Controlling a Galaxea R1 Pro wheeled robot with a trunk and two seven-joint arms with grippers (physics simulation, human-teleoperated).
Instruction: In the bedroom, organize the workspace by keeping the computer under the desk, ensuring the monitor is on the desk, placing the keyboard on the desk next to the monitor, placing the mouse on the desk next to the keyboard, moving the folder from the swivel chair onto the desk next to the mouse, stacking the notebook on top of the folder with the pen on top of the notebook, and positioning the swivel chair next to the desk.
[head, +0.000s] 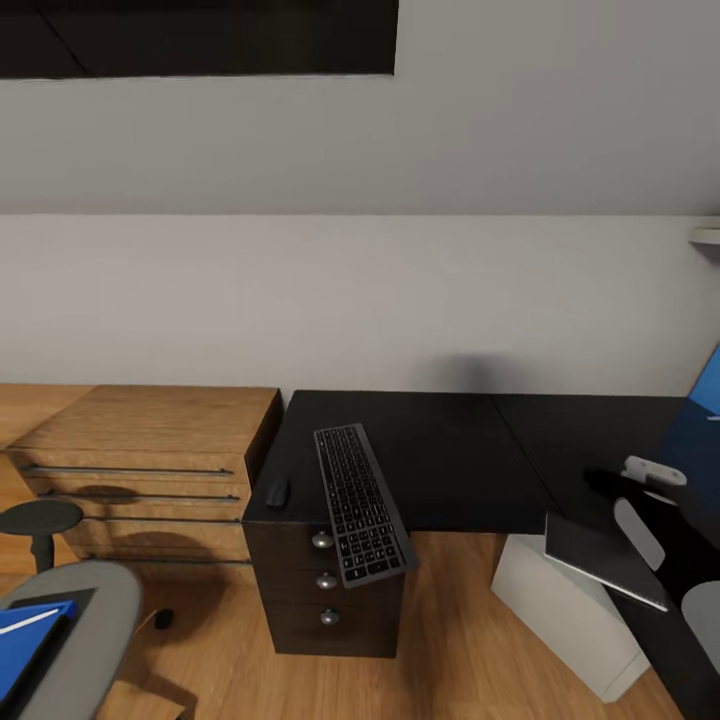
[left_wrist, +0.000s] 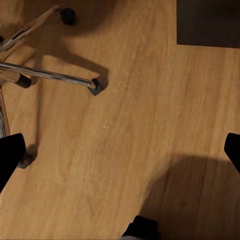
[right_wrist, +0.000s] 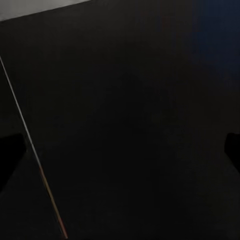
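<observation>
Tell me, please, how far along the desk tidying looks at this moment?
Done: the keyboard and mouse lie on the desk, though the keyboard overhangs its front edge; the computer stands beneath. In hand: nothing visibly. Left: the folder still lies on the swivel chair.

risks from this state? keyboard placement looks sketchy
1. The keyboard lies at an angle on the desk, its near end past the front edge above the drawers. A nudge could tip it to the floor.
2. The mouse sits at the desk's left edge, beside the keyboard; shifting the keyboard may knock it off.
3. The notebook at the right appears to overhang the desk above the computer; the right arm nearby could brush it.
</observation>
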